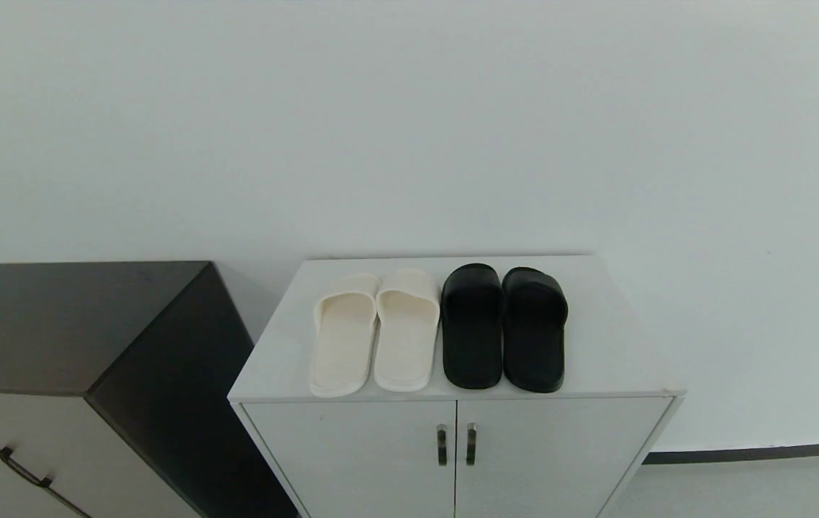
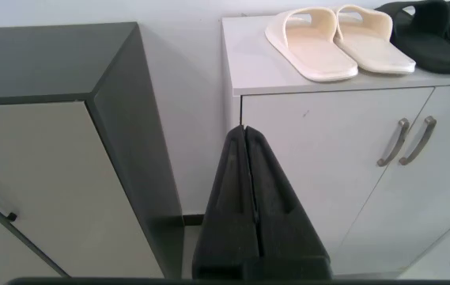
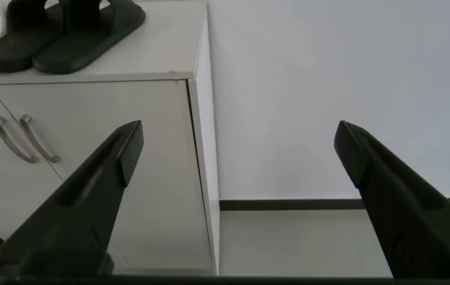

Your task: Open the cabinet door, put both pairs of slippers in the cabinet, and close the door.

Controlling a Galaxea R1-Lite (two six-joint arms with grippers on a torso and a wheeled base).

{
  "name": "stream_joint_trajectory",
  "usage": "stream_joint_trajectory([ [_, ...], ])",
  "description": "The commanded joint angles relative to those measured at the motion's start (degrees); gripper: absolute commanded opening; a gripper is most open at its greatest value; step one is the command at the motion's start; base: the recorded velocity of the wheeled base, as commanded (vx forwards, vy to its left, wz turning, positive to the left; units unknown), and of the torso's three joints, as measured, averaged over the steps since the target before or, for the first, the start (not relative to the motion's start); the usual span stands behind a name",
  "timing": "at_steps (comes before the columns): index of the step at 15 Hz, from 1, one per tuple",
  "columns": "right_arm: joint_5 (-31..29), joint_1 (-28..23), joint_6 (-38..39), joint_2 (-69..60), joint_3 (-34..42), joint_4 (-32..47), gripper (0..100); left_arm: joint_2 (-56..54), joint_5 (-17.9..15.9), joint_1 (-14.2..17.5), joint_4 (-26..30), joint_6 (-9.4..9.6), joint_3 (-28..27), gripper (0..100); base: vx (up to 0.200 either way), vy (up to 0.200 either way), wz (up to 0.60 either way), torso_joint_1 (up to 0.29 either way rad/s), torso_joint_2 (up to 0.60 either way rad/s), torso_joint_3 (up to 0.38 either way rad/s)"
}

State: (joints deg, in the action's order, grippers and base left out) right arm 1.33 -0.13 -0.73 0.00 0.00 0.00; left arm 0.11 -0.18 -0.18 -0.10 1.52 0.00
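Head view: both pairs of slippers are seen on top of the white cabinet, which stands against a plain wall. The cream slippers are placed on the robot's left half of the top and the black slippers just beside them on the right, all four lying flat with toes toward the wall and heels near the front edge. The two cabinet doors are shut, and their two vertical bar handles are set close together at the centre seam. A dark cabinet with a pale front is noted to the left, apart from the white one.

Left wrist view: the left gripper is recorded as clenched, fingers pressed together with nothing between them, and held low, opposite the white cabinet's left front corner.

Right wrist view: the right gripper is recorded as released, fingers spread wide and holding nothing, opposite the cabinet's right front corner, below the level of the black slippers.
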Motion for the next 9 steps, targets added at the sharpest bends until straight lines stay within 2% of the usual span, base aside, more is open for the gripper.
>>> stream_joint_trajectory([
  [1,0.1,0.0,-0.1,0.0,0.0,0.0,100,0.0,0.0,0.0,0.0,-0.03,0.0,0,0.0,0.0,0.0,0.0,0.0,0.0],
  [5,-1.3,0.0,-3.2,0.0,-0.4,-0.2,100,0.0,0.0,0.0,0.0,0.15,0.0,0,0.0,0.0,0.0,0.0,0.0,0.0],
  [6,-0.9,0.0,-1.9,3.4,-7.6,-0.6,100,0.0,0.0,0.0,0.0,0.06,0.0,0,0.0,0.0,0.0,0.0,0.0,0.0],
  [7,0.3,0.8,4.8,11.9,-20.0,-0.2,100,0.0,0.1,0.0,0.0,0.06,0.0,0,0.0,0.0,0.0,0.0,0.0,0.0],
  [8,3.8,1.7,8.0,20.0,-27.6,0.4,100,0.0,0.0,0.0,0.0,0.06,0.0,0,0.0,0.0,0.0,0.0,0.0,0.0],
  [9,6.8,1.8,7.2,25.4,-27.9,0.4,100,0.0,0.1,0.0,0.0,0.15,0.0,0,0.0,0.0,0.0,0.0,0.0,0.0],
])
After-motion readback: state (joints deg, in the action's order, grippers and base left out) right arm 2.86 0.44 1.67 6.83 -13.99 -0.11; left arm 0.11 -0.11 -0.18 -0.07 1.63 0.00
